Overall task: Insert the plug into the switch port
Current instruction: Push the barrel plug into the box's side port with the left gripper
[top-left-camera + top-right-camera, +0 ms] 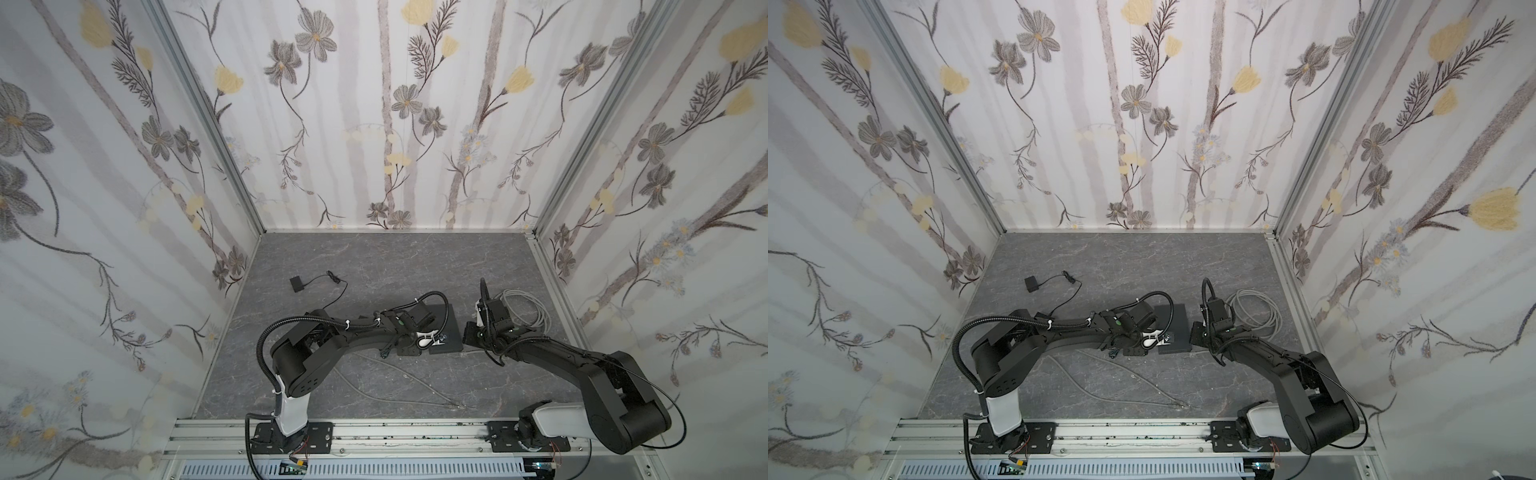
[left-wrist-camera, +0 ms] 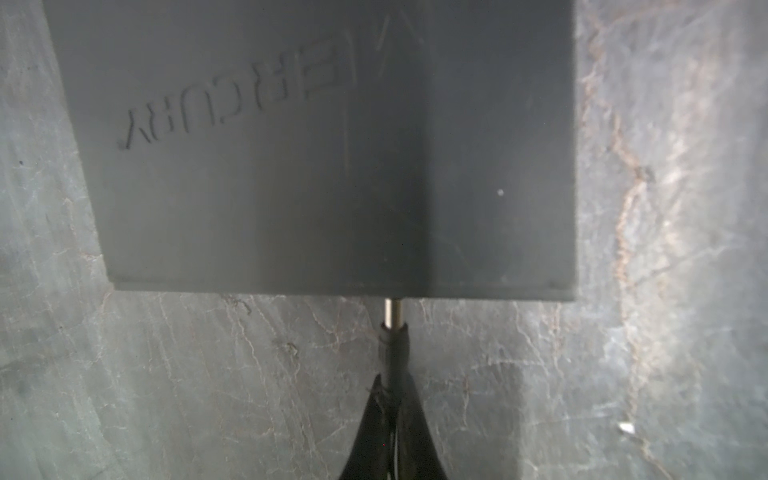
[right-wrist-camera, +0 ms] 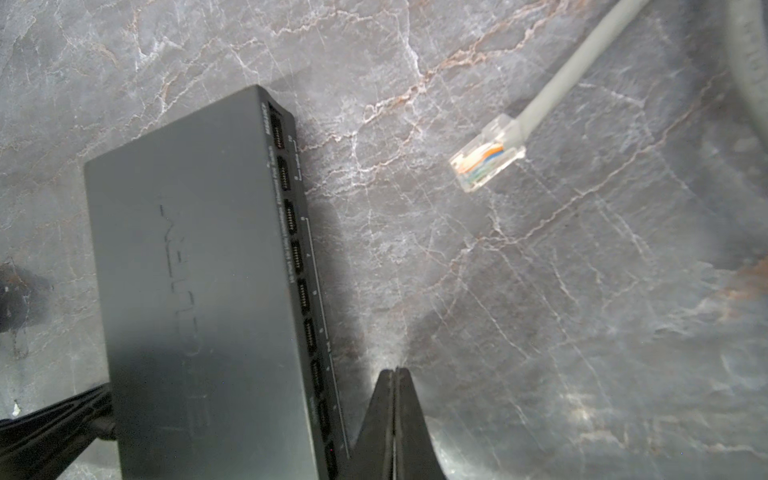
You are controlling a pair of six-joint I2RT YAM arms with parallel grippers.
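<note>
the left gripper is clamped on the black sleeve of the plug, a thin power plug with a bare metal pin. the pin's tip meets the edge face of the switch. a short length of metal shows between sleeve and case, so it looks at best partly in. how deep it sits is hidden under the case's top edge.

the right gripper is pinched together on nothing, just beside the row of ports on the switch's opposite side. farther out, an ethernet plug on a grey cable lies loose on the table, well apart from the ports. in a top view the adapter sits near the back left, its thin lead running toward the left arm.

by this reading, grasp and alignment are done. what is left is the final push until the pin is seated, then letting go.
</note>
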